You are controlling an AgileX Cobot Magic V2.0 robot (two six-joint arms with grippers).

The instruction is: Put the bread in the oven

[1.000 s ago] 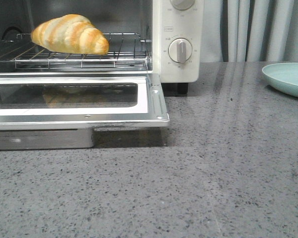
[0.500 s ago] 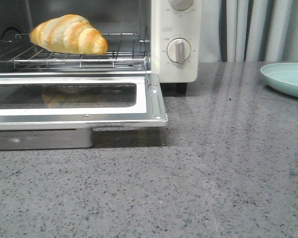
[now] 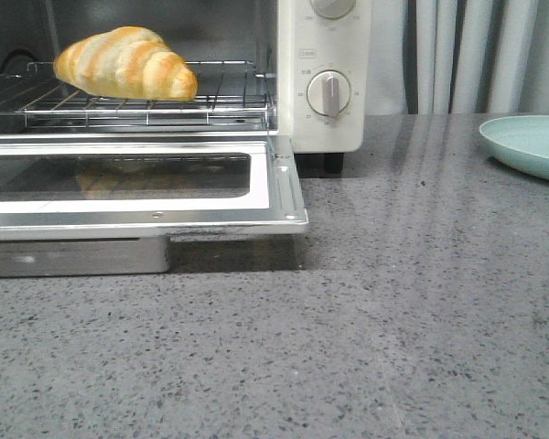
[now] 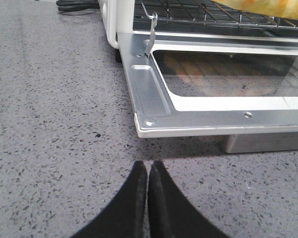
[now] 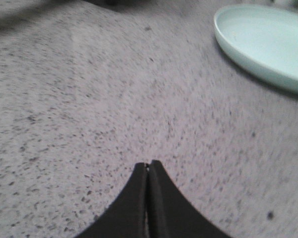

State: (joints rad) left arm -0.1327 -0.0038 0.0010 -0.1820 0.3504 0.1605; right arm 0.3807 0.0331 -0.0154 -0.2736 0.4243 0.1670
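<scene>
Resting on the oven's (image 3: 325, 82) wire rack (image 3: 210, 101), the croissant-shaped bread (image 3: 126, 62) looks light, soft, crushable; grip its thick middle gently. Left gripper (image 4: 147, 168) and right gripper (image 5: 148, 168) are pressed together, empty

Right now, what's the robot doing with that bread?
Nothing is holding it. The bread lies on the rack inside the oven, whose door is still folded down open. Both arms are back over the counter: the left gripper and right gripper have their fingers shut and empty. A plate sits off to the right.
</scene>
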